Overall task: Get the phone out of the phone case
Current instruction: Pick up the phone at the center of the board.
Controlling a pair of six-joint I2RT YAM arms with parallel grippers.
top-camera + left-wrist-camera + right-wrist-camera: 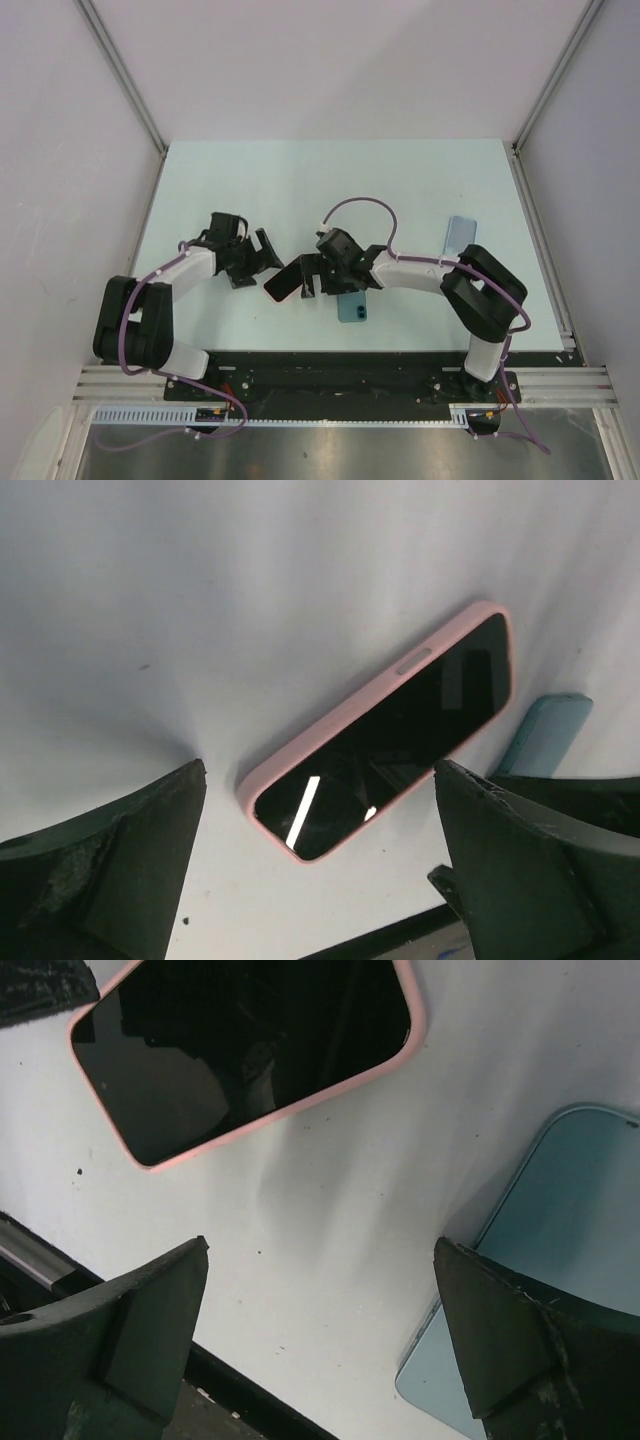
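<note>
The phone lies flat on the table, black screen up, inside its pink phone case. In the top view it shows as a dark slab between the two grippers. My left gripper hovers over the phone's near end, open, with a finger on each side and nothing between them. My right gripper is also open, over bare table just beside the phone, whose pink case rim shows at the top of that view. Neither gripper touches the phone.
A teal phone-shaped slab lies near the table's front edge under the right arm; the same teal slab sits by my right finger. A second light blue slab lies further right. The black front rail borders the table.
</note>
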